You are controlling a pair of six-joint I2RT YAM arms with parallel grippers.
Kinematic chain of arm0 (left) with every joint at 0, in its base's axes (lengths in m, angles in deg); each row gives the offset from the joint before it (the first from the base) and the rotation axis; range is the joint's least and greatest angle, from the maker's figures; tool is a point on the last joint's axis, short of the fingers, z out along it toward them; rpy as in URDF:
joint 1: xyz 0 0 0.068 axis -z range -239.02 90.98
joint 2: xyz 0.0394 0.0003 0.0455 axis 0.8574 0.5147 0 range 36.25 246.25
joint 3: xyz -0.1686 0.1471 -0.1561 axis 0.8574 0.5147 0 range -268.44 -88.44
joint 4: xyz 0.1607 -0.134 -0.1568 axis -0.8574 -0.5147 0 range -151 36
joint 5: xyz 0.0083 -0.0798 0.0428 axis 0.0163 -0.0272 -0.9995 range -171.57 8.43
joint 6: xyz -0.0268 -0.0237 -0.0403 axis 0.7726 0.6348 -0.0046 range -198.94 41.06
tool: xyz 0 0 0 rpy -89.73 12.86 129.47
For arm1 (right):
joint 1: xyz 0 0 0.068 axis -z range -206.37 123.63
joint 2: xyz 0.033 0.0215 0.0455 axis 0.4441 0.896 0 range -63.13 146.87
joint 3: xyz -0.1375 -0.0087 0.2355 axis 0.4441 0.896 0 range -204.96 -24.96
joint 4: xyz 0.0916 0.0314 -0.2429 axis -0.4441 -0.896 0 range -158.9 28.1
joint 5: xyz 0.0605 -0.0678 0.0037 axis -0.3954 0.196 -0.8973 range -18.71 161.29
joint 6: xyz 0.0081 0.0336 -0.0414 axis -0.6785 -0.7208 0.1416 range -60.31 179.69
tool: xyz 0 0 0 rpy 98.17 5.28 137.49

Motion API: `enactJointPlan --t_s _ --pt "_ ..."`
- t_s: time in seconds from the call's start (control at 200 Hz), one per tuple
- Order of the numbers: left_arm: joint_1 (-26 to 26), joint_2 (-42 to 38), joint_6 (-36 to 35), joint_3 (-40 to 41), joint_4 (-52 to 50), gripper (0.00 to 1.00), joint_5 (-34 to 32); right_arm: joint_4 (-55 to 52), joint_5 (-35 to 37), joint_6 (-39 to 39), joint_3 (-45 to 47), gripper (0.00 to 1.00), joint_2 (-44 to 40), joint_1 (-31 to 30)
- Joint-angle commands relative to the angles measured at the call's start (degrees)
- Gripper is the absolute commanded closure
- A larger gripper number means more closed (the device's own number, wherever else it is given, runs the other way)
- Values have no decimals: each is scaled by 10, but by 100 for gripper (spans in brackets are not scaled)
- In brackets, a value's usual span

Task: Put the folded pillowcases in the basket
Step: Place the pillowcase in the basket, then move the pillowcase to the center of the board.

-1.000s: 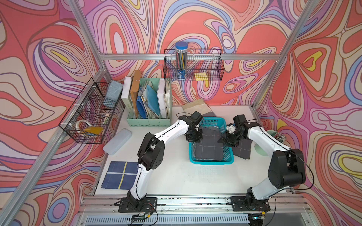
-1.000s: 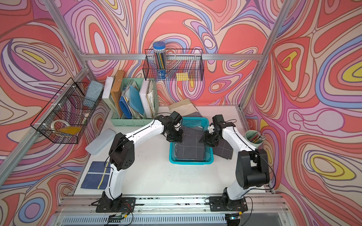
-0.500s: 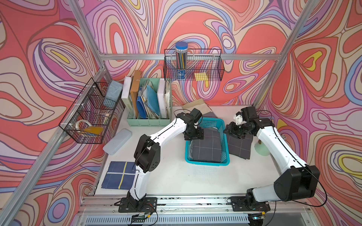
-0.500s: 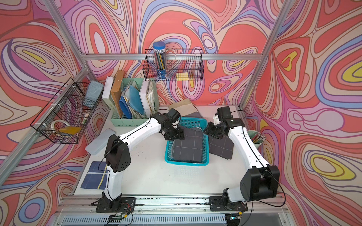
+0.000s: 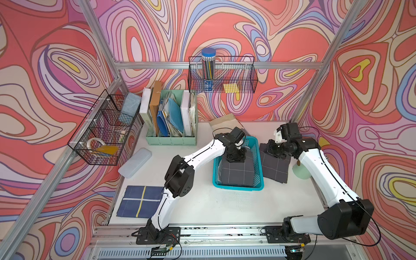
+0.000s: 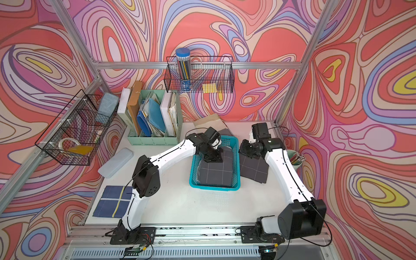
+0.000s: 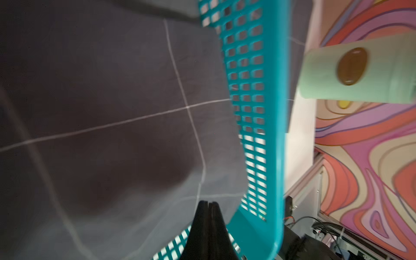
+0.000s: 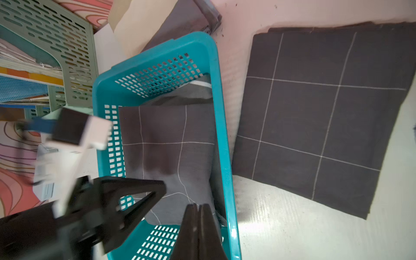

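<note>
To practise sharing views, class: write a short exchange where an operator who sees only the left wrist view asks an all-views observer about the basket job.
Operator: The pillowcase looks in the basket. What is the right gripper doing?
Observer: The right gripper is shut with nothing in it, near the basket's right wall.
Operator: Any more cloth out there?
Observer: Yes, a second grey cloth lies flat on the table, right of the basket.
</note>
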Motion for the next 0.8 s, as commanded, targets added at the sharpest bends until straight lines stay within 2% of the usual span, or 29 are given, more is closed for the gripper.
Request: enactJointPlan --t_s 0.0,0.095,0.16,0.26,0.381,0.531,0.711,0.796 --pt "-6 54 40 -27 3 100 -60 -4 22 -1 -13 100 -22 1" --pt "-4 96 53 -61 8 100 -51 -9 17 2 -17 100 -29 1" --pt "0 114 48 -94 -11 100 -72 -10 18 8 -17 100 -32 1" --pt "1 87 53 -66 37 100 -56 -13 15 11 -17 100 -34 1" --pt "3 -7 46 5 89 100 -57 -8 4 12 -16 100 -40 0" --pt "3 -141 5 75 78 100 -81 6 -19 7 -14 100 -48 0" --pt "-23 -298 -30 183 23 99 -171 44 -38 -13 1 100 -55 -32" --pt "-48 -362 -11 244 -32 100 -250 66 -35 -27 12 100 -53 -63"
